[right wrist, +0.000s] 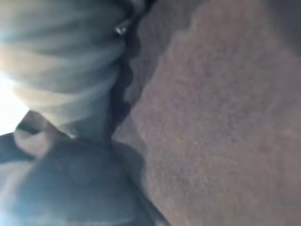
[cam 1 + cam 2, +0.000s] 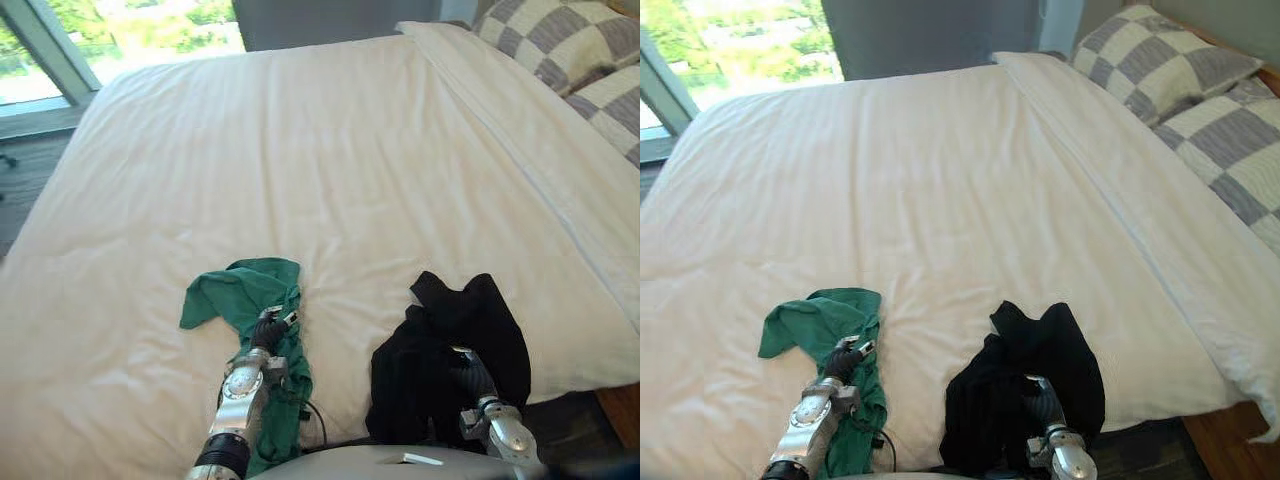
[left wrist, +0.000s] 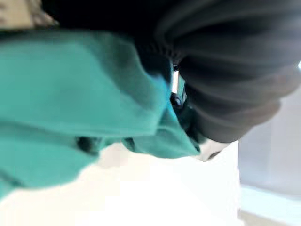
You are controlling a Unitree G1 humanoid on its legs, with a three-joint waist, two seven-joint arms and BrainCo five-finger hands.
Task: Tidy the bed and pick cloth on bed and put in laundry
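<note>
Progress: early | our left hand sits in the green cloth, right hand in the black cloth, both cloths lying near the front edge of the bed | we cannot tell either hand's grip | remaining, we judge: lifting both, carrying to laundry.

Bed: before the robot, head end at the right.
Pillows: on the bed, far right.
Left cloth: on the bed, near the front edge.
Right cloth: right of the left cloth, apart from it, at the front edge.
Left hand: on the left cloth.
Right hand: on the right cloth.
</note>
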